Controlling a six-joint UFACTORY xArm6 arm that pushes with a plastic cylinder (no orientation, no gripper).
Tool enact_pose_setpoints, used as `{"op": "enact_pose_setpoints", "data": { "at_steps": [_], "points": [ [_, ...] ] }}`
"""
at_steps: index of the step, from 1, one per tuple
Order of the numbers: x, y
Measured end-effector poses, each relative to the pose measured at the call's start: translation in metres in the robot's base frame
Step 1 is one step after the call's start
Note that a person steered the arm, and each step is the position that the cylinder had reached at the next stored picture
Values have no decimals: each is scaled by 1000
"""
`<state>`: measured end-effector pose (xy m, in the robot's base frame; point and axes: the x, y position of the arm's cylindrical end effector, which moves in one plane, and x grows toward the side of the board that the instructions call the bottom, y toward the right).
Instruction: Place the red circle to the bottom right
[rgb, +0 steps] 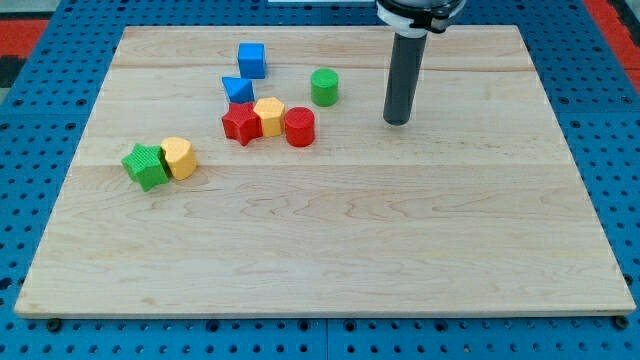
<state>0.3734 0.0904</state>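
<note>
The red circle (299, 127) is a short red cylinder on the wooden board (330, 230), left of centre in the upper half. It touches a yellow block (269, 116) on its left, which touches a red star (240, 123). My tip (397, 121) is at the end of the dark rod, to the right of the red circle and clearly apart from it. A green cylinder (323, 87) stands between them, higher up in the view.
A blue cube (251, 60) and a blue block (237, 90) lie above the red star. A green star (146, 165) and a yellow block (179, 157) sit together at the view's left. Blue pegboard surrounds the board.
</note>
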Motion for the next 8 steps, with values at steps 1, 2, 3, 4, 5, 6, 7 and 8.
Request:
{"op": "enact_pose_setpoints", "data": {
  "at_steps": [1, 2, 3, 4, 5, 6, 7, 8],
  "points": [
    [0, 0],
    [0, 1],
    [-4, 1],
    [-7, -43],
    [-7, -117],
    [-12, -144],
    [21, -140],
    [42, -135]
  ]
}}
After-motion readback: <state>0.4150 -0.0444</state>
